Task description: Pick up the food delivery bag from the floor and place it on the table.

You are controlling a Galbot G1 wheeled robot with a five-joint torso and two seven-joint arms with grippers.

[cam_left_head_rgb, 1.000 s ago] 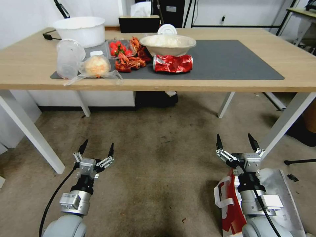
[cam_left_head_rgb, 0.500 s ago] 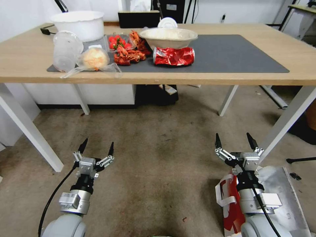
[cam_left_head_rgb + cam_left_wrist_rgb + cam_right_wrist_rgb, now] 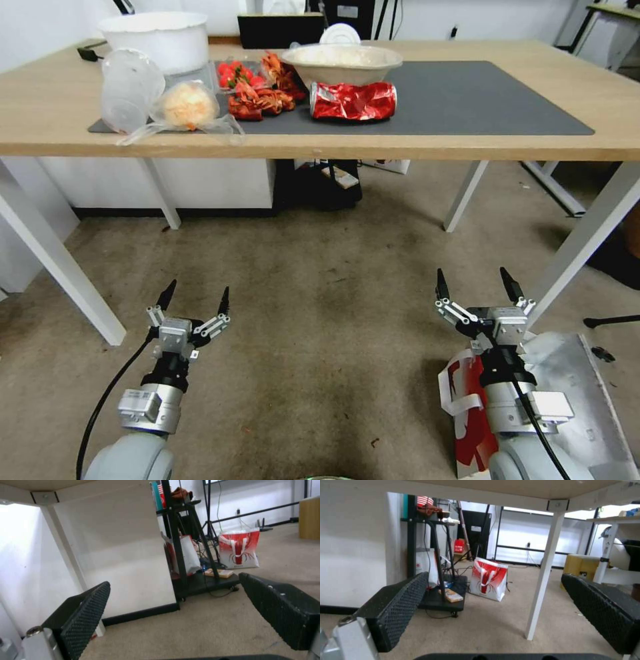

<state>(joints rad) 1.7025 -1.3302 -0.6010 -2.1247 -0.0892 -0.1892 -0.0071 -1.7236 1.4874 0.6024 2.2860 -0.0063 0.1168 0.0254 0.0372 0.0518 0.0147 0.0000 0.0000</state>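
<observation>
The food delivery bag [image 3: 469,427], red and white with white strap handles and silver foil lining, lies on the floor [image 3: 320,320] at the lower right, partly hidden under my right arm. My right gripper [image 3: 474,283] hovers open just beyond the bag's far end, holding nothing. My left gripper [image 3: 198,298] is open over bare carpet at the lower left. The light-wood table [image 3: 467,143] with its dark grey mat [image 3: 467,93] stretches across ahead. Both wrist views look under the table between open fingers [image 3: 86,615] [image 3: 396,607].
On the table's left half sit a white tub [image 3: 155,37], a bowl [image 3: 341,63], a crushed red can [image 3: 353,101], strawberries and wrapped food. White table legs [image 3: 60,267] [image 3: 580,240] flank the carpet. Another red-and-white bag [image 3: 488,578] [image 3: 239,548] stands beyond a black cart [image 3: 443,597].
The head camera has moved: the table sits higher in the picture and more shows beneath it. Both grippers stay open, and the bag has not moved.
</observation>
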